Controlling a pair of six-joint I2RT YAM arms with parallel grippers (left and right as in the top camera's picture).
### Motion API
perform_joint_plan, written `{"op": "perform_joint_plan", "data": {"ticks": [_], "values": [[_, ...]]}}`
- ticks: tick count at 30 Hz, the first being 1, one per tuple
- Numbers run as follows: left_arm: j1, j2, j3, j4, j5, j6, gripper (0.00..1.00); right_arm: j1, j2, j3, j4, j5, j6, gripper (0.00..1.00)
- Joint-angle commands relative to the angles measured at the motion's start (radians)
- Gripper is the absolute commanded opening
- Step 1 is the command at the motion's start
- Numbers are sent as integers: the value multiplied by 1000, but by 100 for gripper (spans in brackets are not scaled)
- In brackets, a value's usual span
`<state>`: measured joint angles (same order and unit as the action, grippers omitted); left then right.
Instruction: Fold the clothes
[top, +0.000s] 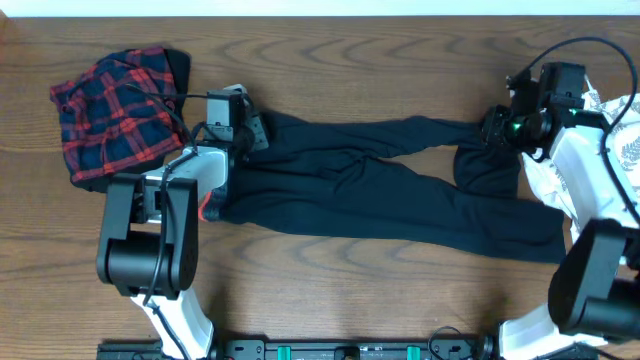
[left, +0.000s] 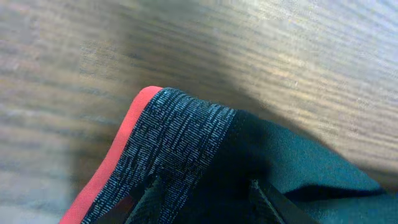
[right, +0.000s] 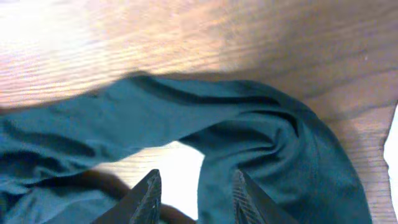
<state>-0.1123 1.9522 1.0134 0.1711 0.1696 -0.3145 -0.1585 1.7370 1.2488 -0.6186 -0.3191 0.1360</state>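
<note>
The clothes are chiefly long black leggings (top: 380, 190) lying across the table, waist at the left, legs running right. My left gripper (top: 255, 132) is at the waist's far corner. In the left wrist view it (left: 205, 193) is part open at the bunched grey-and-coral waistband (left: 174, 137). My right gripper (top: 495, 128) hovers above the far leg's end (top: 487, 170), which lies doubled up. In the right wrist view it (right: 196, 186) stands open, with bare table and the leg's fabric (right: 267, 143) below and nothing held.
A red-navy plaid piece (top: 115, 115) lies crumpled at the far left. A white leaf-print top (top: 622, 135) sits at the right edge, partly under the right arm. Bare wood shows along the far and near sides of the table (top: 380, 60).
</note>
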Motion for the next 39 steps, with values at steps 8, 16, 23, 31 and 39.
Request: {"op": "perform_joint_plan", "data": {"ticks": [8, 16, 23, 31, 39], "values": [[-1, 66, 6, 278, -211, 6, 45, 66, -24, 2, -85, 4, -22, 36], [27, 68, 6, 381, -392, 6, 36, 108, -24, 2, -97, 27, -21, 36], [26, 37, 6, 305, -151, 6, 33, 121, -24, 2, -101, 58, -21, 36], [19, -148, 6, 24, -162, 79, 33, 121, -24, 2, -111, 61, -21, 37], [-60, -319, 6, -303, -75, 197, 33, 121, -24, 0, -132, 61, -21, 38]]}}
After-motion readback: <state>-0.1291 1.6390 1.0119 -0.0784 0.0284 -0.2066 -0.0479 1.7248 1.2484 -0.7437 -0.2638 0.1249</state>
